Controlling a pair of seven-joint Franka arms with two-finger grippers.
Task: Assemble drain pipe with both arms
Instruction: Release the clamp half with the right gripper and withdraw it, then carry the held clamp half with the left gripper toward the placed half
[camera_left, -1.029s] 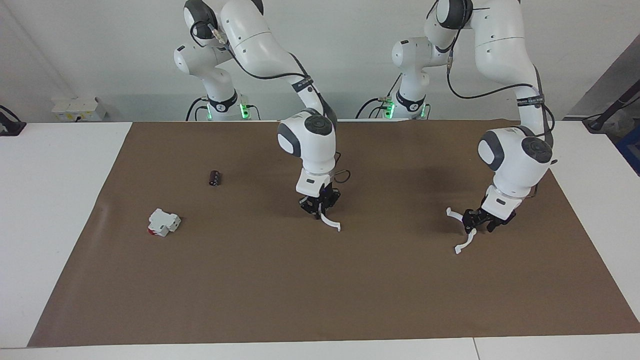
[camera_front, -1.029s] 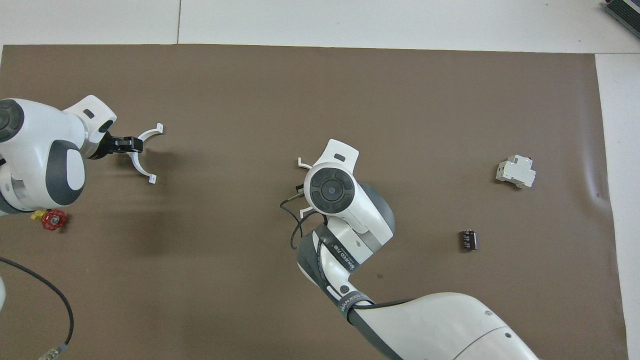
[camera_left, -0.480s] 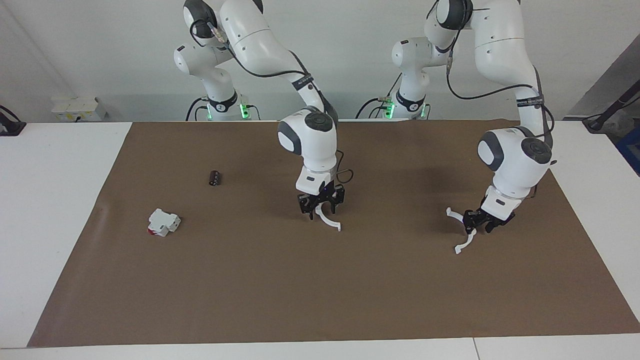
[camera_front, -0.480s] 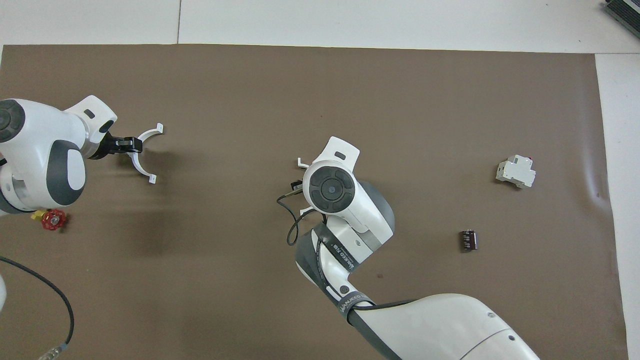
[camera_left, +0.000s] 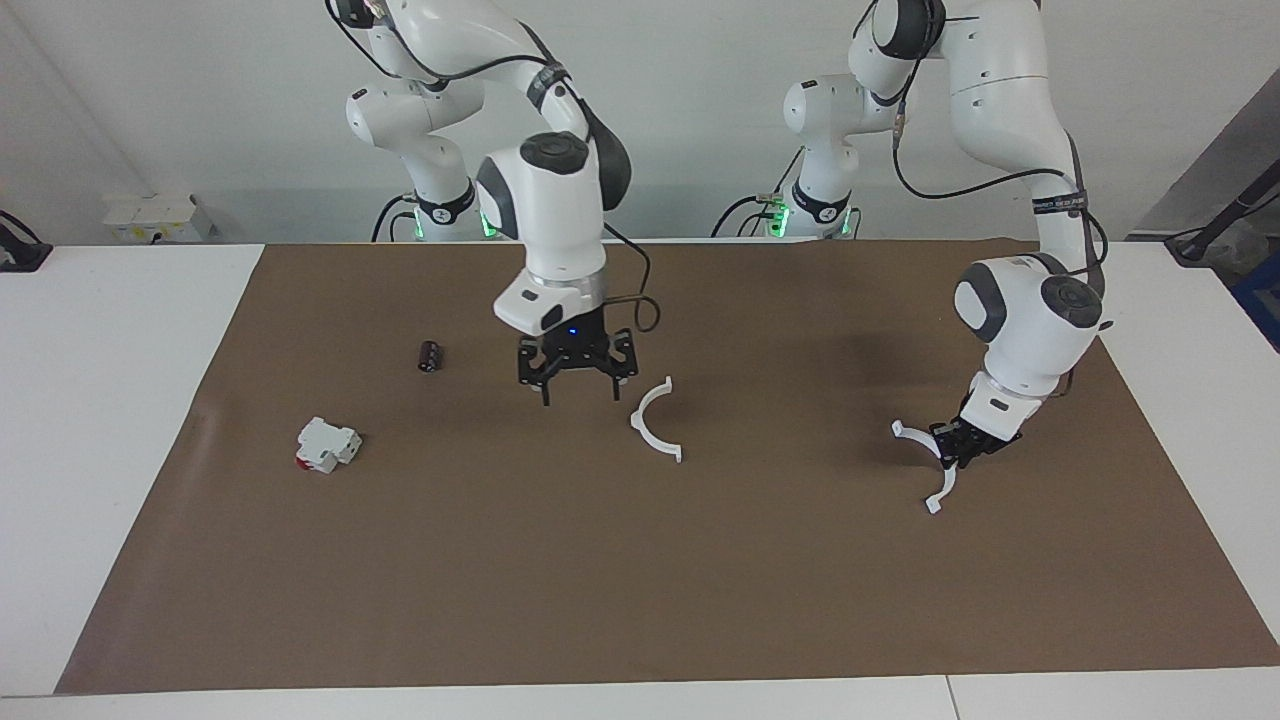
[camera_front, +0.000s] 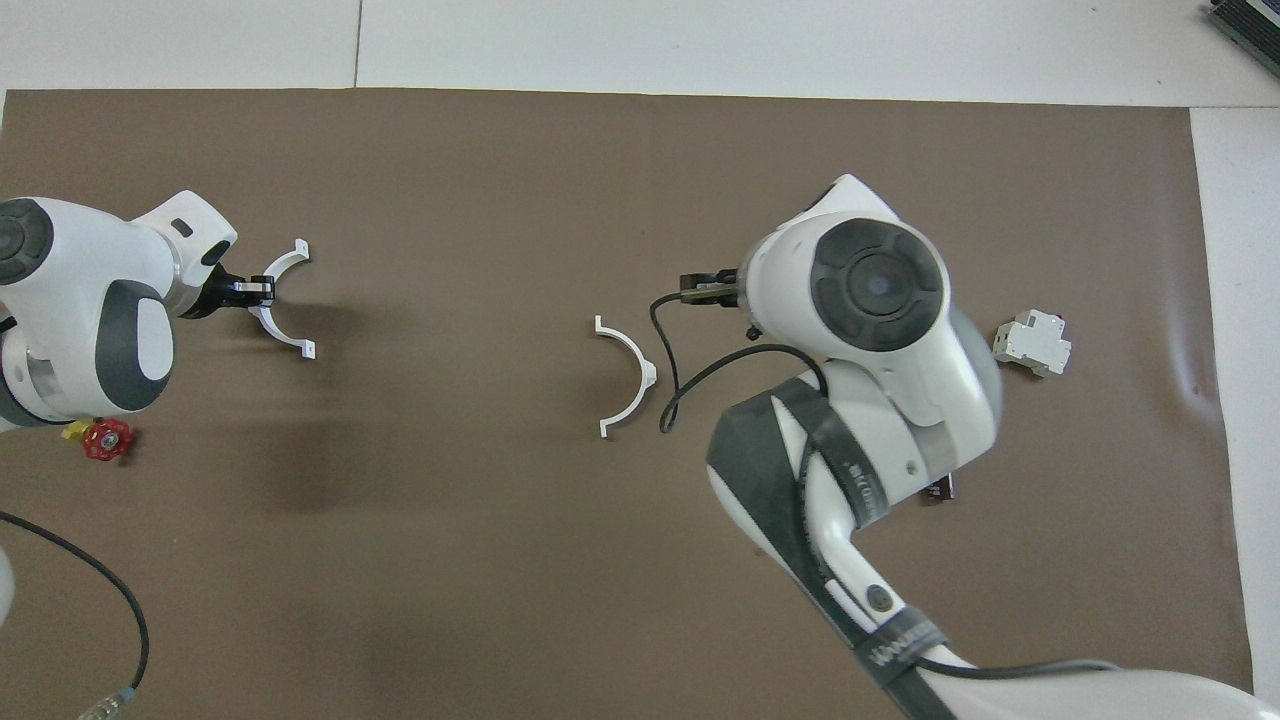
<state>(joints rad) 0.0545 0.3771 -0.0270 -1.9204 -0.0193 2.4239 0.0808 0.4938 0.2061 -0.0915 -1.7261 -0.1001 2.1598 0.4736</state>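
Note:
The drain pipe is in two white half-ring arcs. One arc (camera_left: 640, 428) lies flat on the brown mat (camera_left: 640, 580) near its middle; it also shows in the overhead view (camera_front: 648, 372). My right gripper (camera_left: 577, 388) hangs open and empty above the mat, beside that arc toward the right arm's end. In the overhead view its wrist hides most of the right gripper (camera_front: 700, 291). My left gripper (camera_left: 958, 445) is shut on the other arc (camera_left: 908, 432) low over the mat at the left arm's end. The left gripper (camera_front: 250, 291) and its arc (camera_front: 278, 336) show in the overhead view.
A blocky white-and-red part (camera_left: 327, 444) and a small black cylinder (camera_left: 430, 355) lie toward the right arm's end of the mat. A small red valve wheel (camera_front: 107, 438) lies under the left arm's wrist. A black cable (camera_front: 110, 590) runs near the left arm's base.
My right gripper has let go of its arc, opened, risen and moved toward the right arm's end; the arc now lies free on the mat. The left gripper has closed on its arc.

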